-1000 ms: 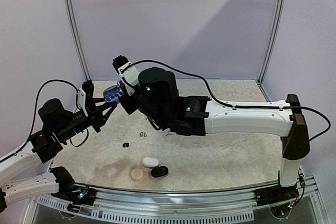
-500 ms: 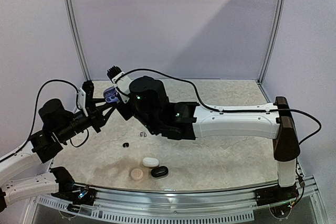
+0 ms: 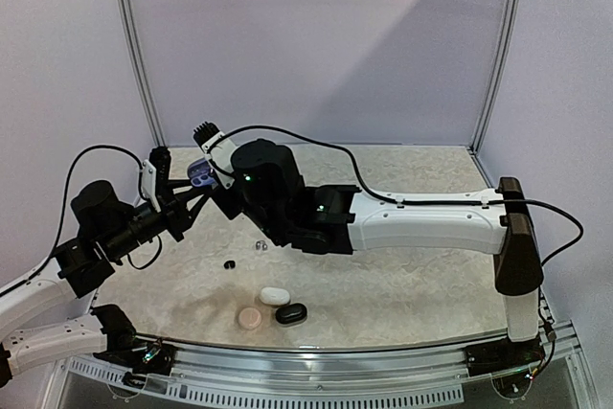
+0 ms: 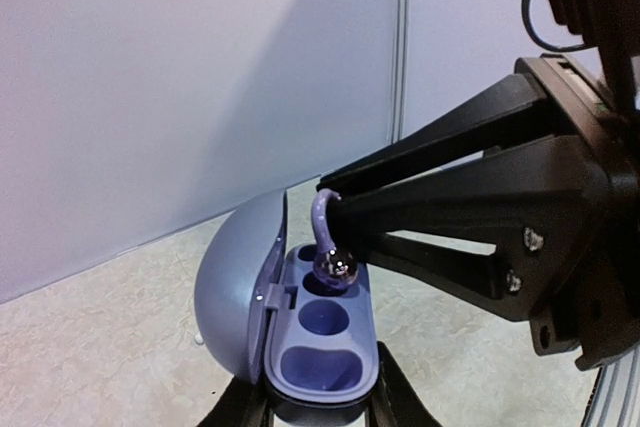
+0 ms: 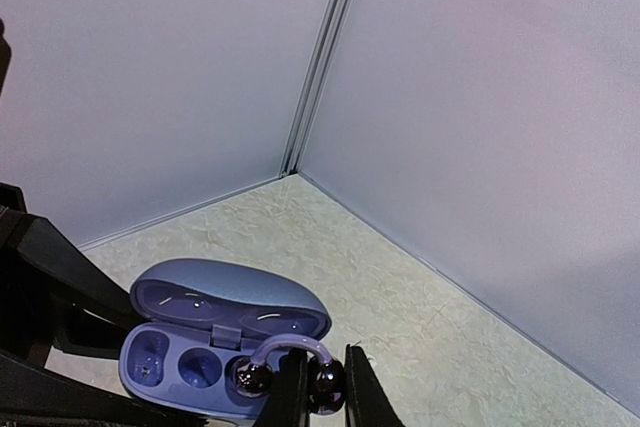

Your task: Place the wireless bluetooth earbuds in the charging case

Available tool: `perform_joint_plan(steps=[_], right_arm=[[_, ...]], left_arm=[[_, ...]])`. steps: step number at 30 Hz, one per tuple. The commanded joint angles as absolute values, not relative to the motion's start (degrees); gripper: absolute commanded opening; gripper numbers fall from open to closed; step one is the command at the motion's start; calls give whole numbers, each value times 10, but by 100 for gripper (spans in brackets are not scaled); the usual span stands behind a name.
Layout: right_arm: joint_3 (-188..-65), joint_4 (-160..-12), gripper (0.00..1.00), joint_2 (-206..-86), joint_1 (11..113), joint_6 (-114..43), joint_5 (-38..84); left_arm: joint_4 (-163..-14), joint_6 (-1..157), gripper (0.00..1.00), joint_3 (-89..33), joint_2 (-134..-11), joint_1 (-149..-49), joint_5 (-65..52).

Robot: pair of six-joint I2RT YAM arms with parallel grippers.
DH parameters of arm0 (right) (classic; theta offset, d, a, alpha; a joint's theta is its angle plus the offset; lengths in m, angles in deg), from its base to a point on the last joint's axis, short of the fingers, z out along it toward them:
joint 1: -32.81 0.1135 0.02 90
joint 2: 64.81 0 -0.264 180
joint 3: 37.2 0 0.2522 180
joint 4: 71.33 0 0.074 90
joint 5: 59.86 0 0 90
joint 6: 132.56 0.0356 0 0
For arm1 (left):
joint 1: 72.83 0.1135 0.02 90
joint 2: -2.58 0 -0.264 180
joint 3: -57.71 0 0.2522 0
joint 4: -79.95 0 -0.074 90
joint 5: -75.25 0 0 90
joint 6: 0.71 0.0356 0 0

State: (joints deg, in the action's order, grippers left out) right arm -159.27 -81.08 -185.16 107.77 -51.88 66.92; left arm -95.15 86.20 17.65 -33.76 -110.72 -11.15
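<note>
Earbud (image 4: 332, 262) pinched in right fingers (image 4: 470, 187), ball end at rim of a case (image 4: 235, 287) pocket; can't tell if touching. Open case clamped in left fingers (image 4: 396, 397), off surface (image 3: 402, 284), far left. Pocket row runs out from left fingers, crosswise to right fingers.

Table (image 3: 431, 275): flat top, pale beige with a marbled pattern, matte, evenly lit. Back wall (image 3: 316, 45): plain lavender-grey panel, smooth; a diagonal boundary between a lighter and a darker area crosses it. Left wall (image 3: 57, 64) and right wall (image 3: 565, 64): same plain panels, joined to the back wall at slim metal posts, one at the far left corner (image 3: 134, 45), one at the far right (image 3: 503, 45). Near edge: curved metal rail (image 3: 335, 347), perforated strip (image 3: 287, 395) just below it.
</note>
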Motion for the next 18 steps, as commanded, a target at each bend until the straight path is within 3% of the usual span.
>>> perform_joint_plan(steps=[1,18], right_arm=[[-1600,-837,0,-1875,1079,-519,667],[-1620,-839,0,-1901,1074,-532,689]], left_arm=[[-980,854,0,162,-331,-1118,-114],[-977,844,0,161,-328,-1118,-109]])
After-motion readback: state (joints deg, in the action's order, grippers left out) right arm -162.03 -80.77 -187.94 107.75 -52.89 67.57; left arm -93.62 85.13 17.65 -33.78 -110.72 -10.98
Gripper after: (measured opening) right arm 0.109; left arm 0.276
